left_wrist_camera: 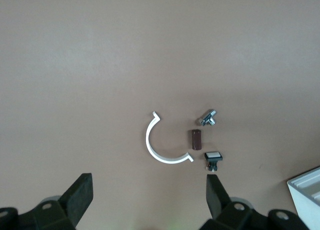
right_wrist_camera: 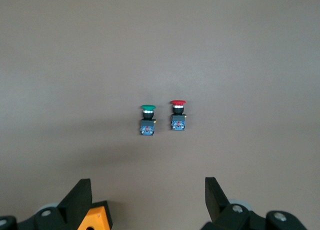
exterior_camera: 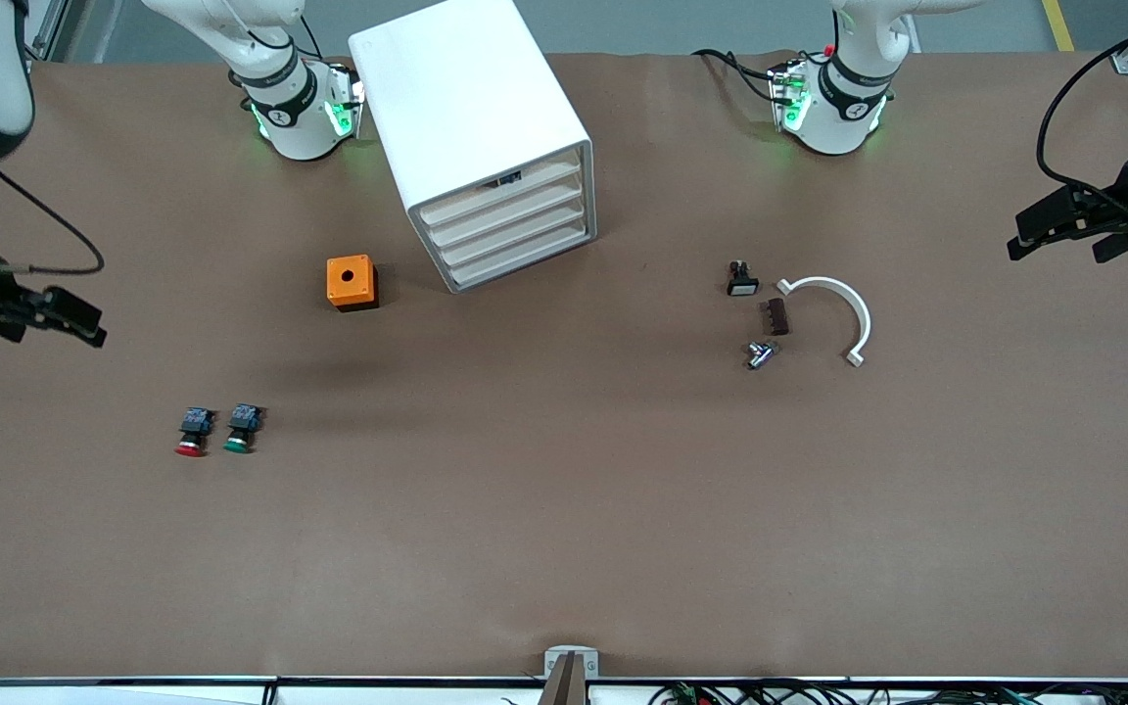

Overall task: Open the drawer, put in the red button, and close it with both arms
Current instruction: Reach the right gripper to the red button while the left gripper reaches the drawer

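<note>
The white cabinet (exterior_camera: 471, 108) stands between the two arm bases, its four drawers (exterior_camera: 510, 230) all shut. The red button (exterior_camera: 191, 432) lies toward the right arm's end, beside its green-capped twin (exterior_camera: 242, 429), nearer to the front camera than the orange box (exterior_camera: 352, 282). It also shows in the right wrist view (right_wrist_camera: 177, 115). My right gripper (exterior_camera: 79, 325) hangs open and empty over the table at the right arm's end; in its wrist view (right_wrist_camera: 147, 197) nothing is between its fingers. My left gripper (exterior_camera: 1024, 240) hangs open and empty over the left arm's end, as its wrist view (left_wrist_camera: 150, 195) shows.
A white curved bracket (exterior_camera: 838, 313), a brown block (exterior_camera: 775, 316), a metal bolt (exterior_camera: 758, 354) and a small black switch (exterior_camera: 741, 280) lie toward the left arm's end. The left wrist view shows the bracket (left_wrist_camera: 162, 142) and a cabinet corner (left_wrist_camera: 307, 195).
</note>
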{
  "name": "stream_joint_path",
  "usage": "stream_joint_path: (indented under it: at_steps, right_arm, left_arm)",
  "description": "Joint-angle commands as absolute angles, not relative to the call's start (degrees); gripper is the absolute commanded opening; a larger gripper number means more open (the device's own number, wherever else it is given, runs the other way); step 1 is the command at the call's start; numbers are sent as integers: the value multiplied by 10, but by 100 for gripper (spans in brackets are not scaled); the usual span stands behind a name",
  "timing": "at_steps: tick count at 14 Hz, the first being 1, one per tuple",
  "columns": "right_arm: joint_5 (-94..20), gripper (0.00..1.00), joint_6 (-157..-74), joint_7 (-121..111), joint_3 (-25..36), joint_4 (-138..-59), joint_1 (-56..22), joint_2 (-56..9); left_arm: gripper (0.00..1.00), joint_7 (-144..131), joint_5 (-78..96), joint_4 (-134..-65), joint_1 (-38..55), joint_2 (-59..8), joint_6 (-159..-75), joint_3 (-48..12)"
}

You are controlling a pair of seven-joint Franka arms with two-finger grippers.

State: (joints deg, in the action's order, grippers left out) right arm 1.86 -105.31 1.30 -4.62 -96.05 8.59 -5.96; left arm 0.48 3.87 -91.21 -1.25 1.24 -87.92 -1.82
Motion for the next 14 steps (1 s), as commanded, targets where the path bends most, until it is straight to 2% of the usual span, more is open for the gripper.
stream_joint_path:
  at_steps: [1, 4, 8, 14]
  right_arm:
    - [13, 100, -1078, 7, -54, -963, 100, -80]
    - [13, 100, -1081, 7, -55, -964, 97, -85]
    - [13, 100, -1090, 6, -55, -966, 98, -90]
    - [13, 100, -1207, -27, -55, -1044, 114, -102]
  left_arm:
    - [100, 16, 25, -904, -16, 8, -864, -21]
    - [100, 14, 26, -903, -17, 3, -864, -22]
    - [100, -20, 36, -902, -10, -65, -865, -26]
    - [100, -166, 105, -897, 84, -190, -875, -29]
